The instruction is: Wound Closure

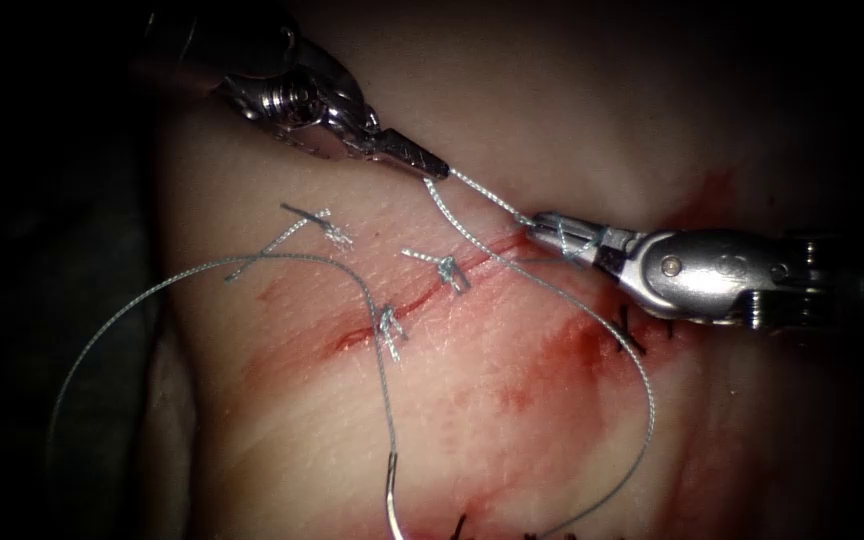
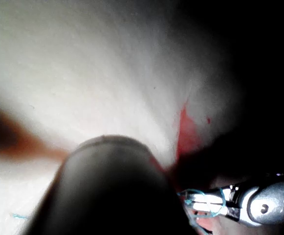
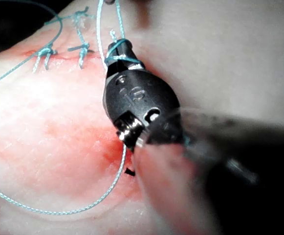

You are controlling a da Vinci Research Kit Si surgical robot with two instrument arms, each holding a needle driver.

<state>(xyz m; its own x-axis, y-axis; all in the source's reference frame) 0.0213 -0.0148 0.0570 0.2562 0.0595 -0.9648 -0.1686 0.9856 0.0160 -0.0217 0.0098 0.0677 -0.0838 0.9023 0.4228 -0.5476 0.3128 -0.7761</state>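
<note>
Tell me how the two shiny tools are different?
The left tool comes in from the top with jaws shut on the thread; the right tool comes from the side with thread wound around its jaws. Both meet above the cut; the needle lies free on the tissue.

Dim endoscope view w/ dark, vignetted edges
</note>
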